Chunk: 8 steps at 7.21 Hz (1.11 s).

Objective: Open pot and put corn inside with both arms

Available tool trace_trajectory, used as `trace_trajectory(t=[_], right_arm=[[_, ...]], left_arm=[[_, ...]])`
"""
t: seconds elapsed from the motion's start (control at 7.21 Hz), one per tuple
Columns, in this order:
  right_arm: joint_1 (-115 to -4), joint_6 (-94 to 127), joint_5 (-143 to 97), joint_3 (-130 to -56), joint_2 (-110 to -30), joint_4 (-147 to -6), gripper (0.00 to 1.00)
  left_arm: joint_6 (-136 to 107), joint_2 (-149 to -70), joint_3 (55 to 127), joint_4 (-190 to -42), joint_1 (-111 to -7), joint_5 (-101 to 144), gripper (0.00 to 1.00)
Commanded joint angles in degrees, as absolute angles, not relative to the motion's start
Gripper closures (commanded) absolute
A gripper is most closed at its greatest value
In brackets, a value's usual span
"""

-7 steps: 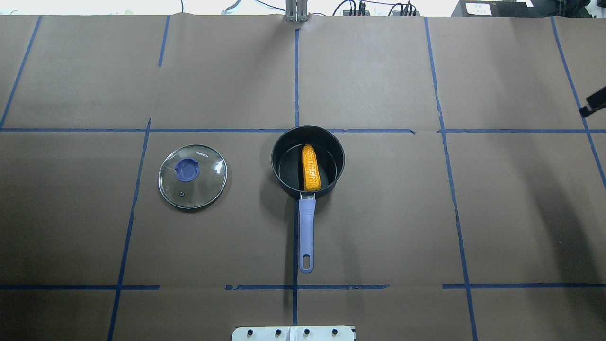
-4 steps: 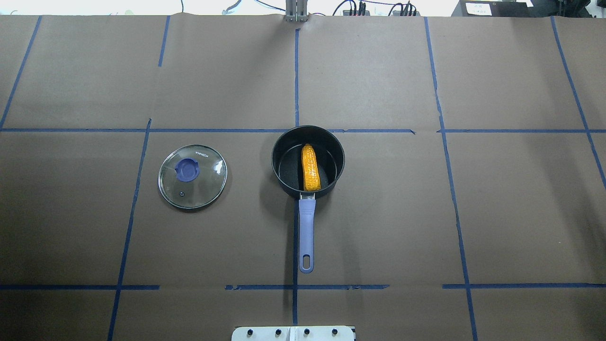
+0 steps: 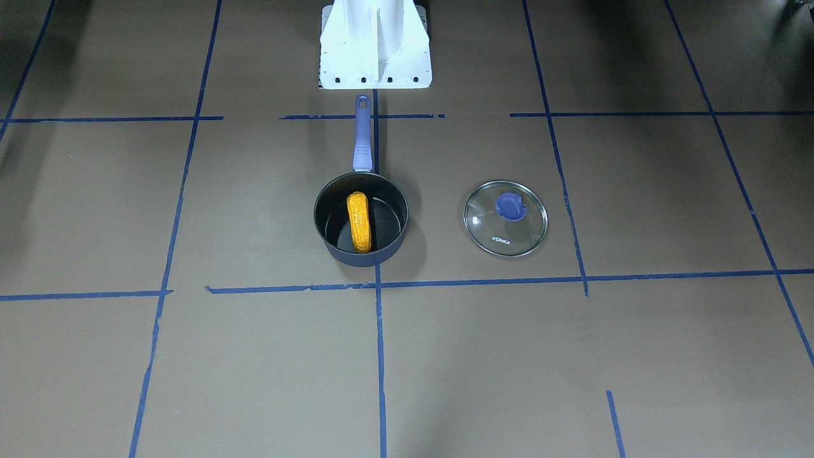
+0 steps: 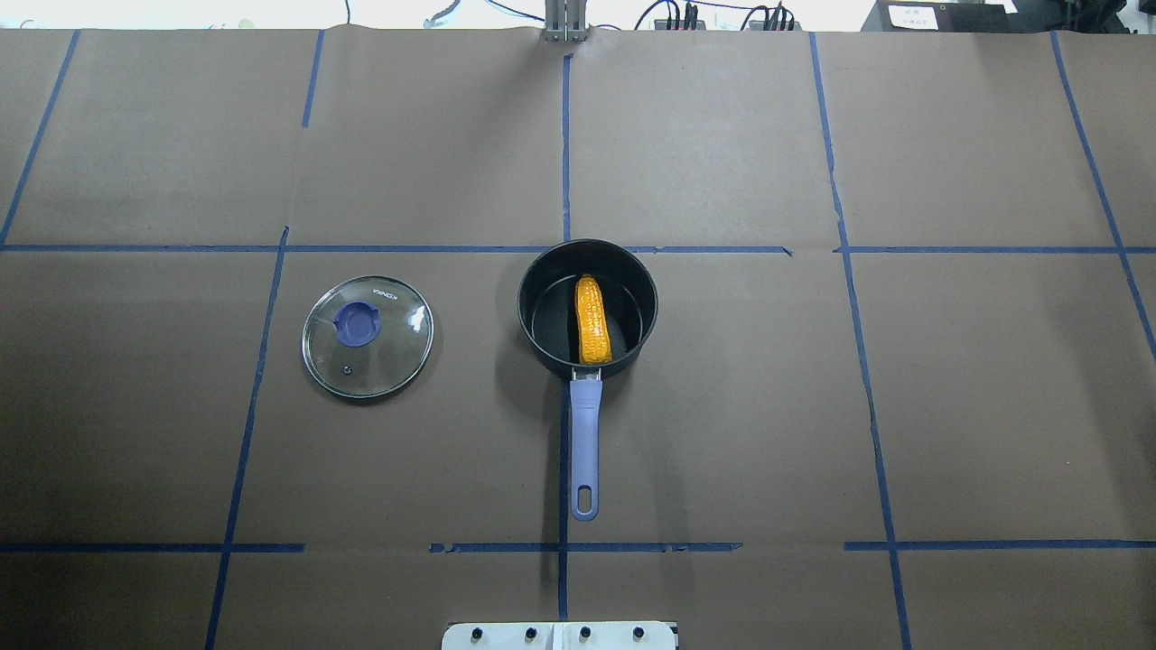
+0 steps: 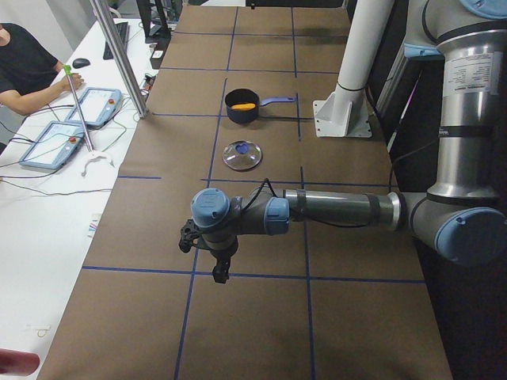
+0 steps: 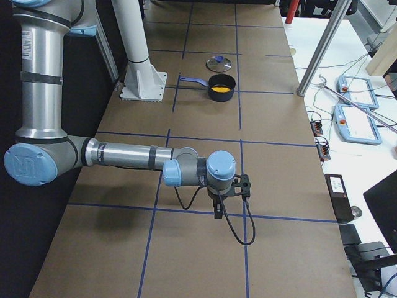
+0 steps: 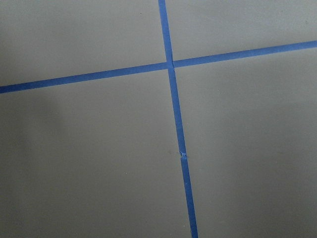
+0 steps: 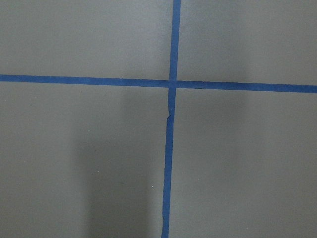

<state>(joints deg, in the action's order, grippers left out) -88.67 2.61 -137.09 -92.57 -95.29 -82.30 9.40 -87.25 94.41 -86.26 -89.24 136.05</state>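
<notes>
The dark navy pot (image 4: 545,318) stands open at the table's middle, its purple-blue handle (image 4: 584,442) pointing toward the robot's base. The orange-yellow corn (image 4: 592,320) lies inside it; it also shows in the front view (image 3: 360,221) within the pot (image 3: 362,258). My left gripper (image 5: 220,269) shows only in the exterior left view, far out over the table's left end. My right gripper (image 6: 217,210) shows only in the exterior right view, far over the right end. I cannot tell whether either is open or shut. Both wrist views show only brown paper and blue tape.
The round glass lid (image 4: 368,336) marked KONKA lies flat to the pot's left, knob up, apart from the pot. The white fixed base (image 4: 560,635) stands at the table's near edge. Operators' tablets (image 5: 67,131) and cables lie on the white side bench.
A dark piece of the right arm at the overhead view's right edge one second ago has left that view. Pot, corn and lid have not moved.
</notes>
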Motion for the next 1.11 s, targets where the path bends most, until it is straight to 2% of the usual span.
trace_trajectory(t=[0.0,0.97], right_arm=[[-90.7,1.9,-137.5,-93.3,-94.5,-87.9,0.0],[-91.2,0.5,-137.0,-93.2,-93.4,-89.6,0.0]], left_arm=[[9.4,-86.9,94.4,-86.3,-89.2,136.1,0.0],[9.4,-86.6,94.2,-86.4,-89.2,136.0,0.0]])
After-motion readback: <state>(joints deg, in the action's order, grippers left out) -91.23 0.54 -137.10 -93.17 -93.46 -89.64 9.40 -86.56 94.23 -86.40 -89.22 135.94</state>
